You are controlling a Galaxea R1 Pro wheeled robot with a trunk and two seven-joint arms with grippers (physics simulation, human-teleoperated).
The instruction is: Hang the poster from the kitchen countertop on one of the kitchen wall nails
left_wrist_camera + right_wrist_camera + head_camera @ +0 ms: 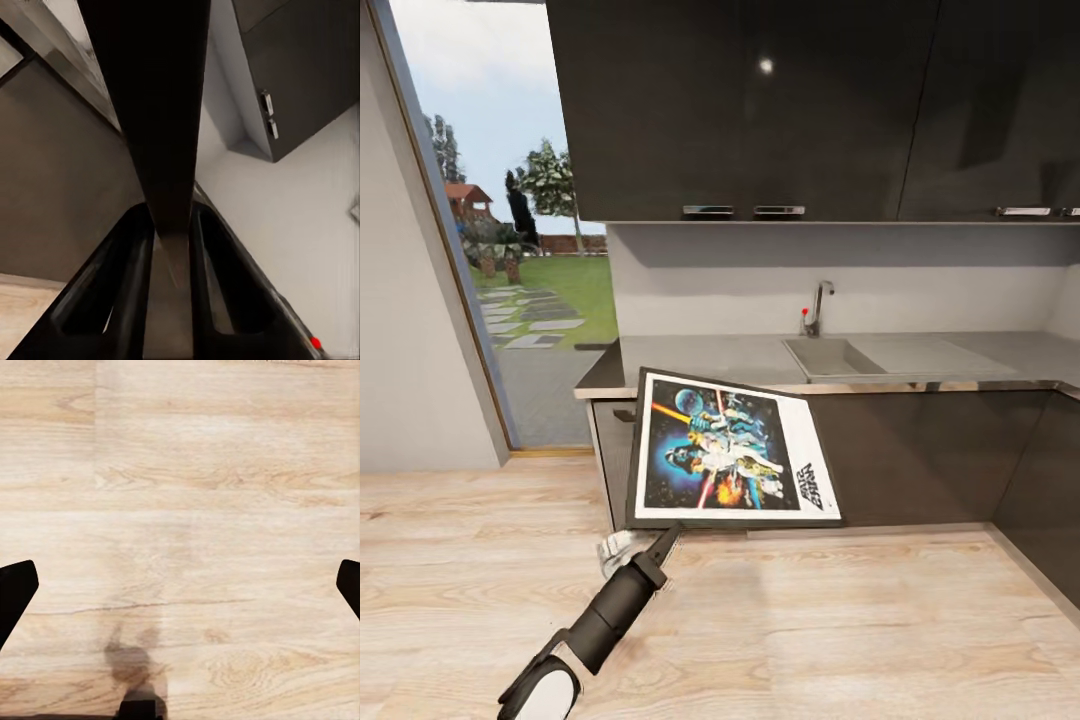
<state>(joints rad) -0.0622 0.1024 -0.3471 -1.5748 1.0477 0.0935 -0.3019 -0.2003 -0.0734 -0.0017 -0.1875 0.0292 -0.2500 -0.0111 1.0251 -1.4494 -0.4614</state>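
So the pickup part looks done to me: the left gripper (665,540) at about 7 o'clock in the head view is pinched on the bottom edge of the poster (732,450), holding it up in the air in front of the lower cabinets (920,450), face toward the camera and rotated so the title runs sideways. The left wrist view backs that up, with the two dark fingers (135,255) squeezed narrow on a thin black frame edge (150,112) running straight out between them. The right gripper (180,585) is spread wide with nothing in it, just pointing down at the floor (195,495), pale wood planks with visible grain and knots. What's left is the hard bit, I'd say: finding a nail and hanging the thing. I can't spot any nail in these shots, it's likely too tiny or out of frame. The poster itself is a flat rigid rectangle, matte black frame, white border, dark blue artwork. Past it at 12 to 1 o'clock is the countertop (710,355), a smooth light-grey slab with a rectangular sink (832,357) and a shiny chrome tap (818,305). Above that are glossy dark upper cabinets (760,100) with small metal handles, and over at 10 o'clock a tall window (510,200) looks out on a garden.
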